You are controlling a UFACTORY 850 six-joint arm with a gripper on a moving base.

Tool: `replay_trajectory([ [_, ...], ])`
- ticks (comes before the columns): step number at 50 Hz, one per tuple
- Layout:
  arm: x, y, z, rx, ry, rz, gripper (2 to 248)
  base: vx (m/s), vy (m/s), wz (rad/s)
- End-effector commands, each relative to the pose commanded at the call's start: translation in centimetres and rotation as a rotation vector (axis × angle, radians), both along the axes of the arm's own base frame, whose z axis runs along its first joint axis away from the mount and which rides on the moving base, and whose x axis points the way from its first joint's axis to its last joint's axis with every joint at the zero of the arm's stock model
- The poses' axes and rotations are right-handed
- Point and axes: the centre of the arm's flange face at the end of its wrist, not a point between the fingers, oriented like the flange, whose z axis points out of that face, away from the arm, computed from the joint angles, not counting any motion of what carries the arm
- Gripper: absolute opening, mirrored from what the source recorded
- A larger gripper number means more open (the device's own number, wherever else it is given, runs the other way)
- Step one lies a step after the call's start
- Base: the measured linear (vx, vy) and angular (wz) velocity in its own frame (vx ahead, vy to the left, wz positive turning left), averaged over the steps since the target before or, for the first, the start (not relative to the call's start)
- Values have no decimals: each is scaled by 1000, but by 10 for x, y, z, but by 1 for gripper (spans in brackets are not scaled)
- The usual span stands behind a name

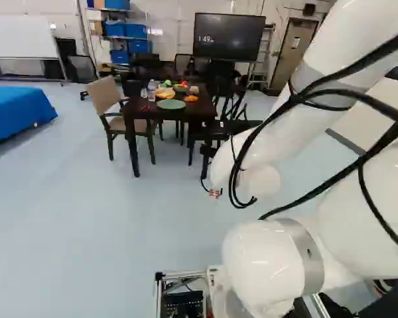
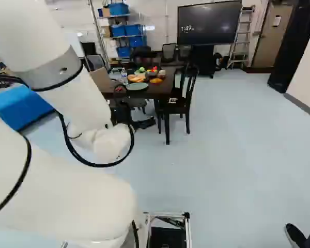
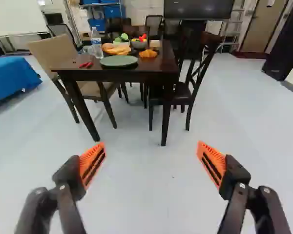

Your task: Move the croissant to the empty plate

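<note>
Two fingers spread and empty, the gripper faces the croissant, well ahead on the table, upper middle of the left base view.

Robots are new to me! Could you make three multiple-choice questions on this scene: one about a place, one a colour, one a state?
1. Where is the green plate?
A) On a chair
B) On the table
C) On the floor

2. What colour are the gripper's pads?
A) Blue
B) White
C) Orange

3. How is the gripper?
A) Open
B) Shut, empty
C) Shut on the bottle

1 B: it lies near the tabletop's front edge.
2 C: both pads show orange.
3 A: its fingers stand wide apart, nothing between them.
</note>
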Motion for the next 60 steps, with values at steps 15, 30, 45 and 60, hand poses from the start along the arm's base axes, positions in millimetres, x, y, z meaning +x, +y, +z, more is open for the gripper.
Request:
replay_trajectory([
  [15, 0, 0, 0, 0, 0, 0, 247, 26, -9, 15],
  [30, 0, 0, 0, 0, 0, 0, 247, 179, 0, -11],
  [45, 0, 0, 0, 0, 0, 0, 247, 206, 2, -17],
  [60, 0, 0, 0, 0, 0, 0, 247, 187, 1, -14],
])
